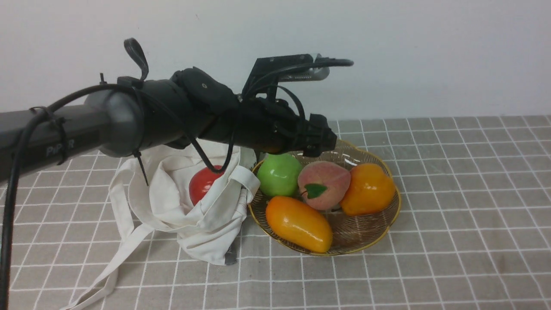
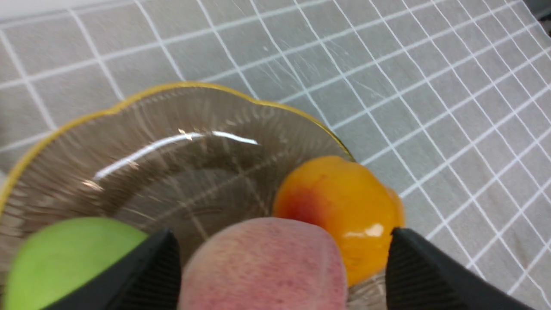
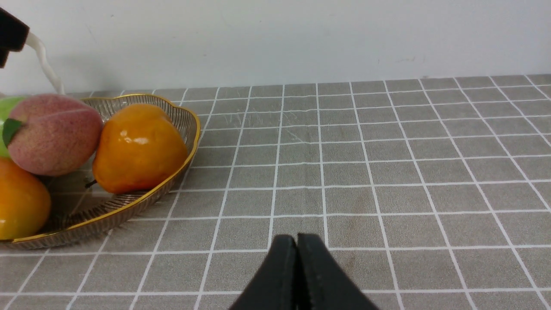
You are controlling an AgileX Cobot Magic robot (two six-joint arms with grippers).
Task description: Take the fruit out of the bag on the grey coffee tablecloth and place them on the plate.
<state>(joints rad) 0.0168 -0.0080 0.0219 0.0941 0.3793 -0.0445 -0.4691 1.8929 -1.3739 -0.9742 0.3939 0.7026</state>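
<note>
The pink peach [image 1: 323, 183] with its green leaf lies in the ribbed glass plate [image 1: 366, 245] on the grey checked tablecloth [image 1: 452, 193]. My left gripper [image 1: 319, 148] hovers just above the peach and is open. In the left wrist view its fingers [image 2: 150, 271] stand apart on either side of the peach [image 2: 264, 267] with gaps. The red round fruit [image 1: 204, 183] sits in the mouth of the off-white bag [image 1: 202, 219], left of the plate. My right gripper [image 3: 297, 239] is shut and empty, low over the cloth right of the plate [image 3: 189, 129]. It is out of the front view.
A green apple [image 1: 279, 174] and two glossy orange fruits [image 1: 298, 224] [image 1: 368, 189] share the plate with the peach. The bag's long straps [image 1: 116, 262] trail toward the front left. My left arm [image 1: 129, 120] reaches over the bag. A white wall stands behind.
</note>
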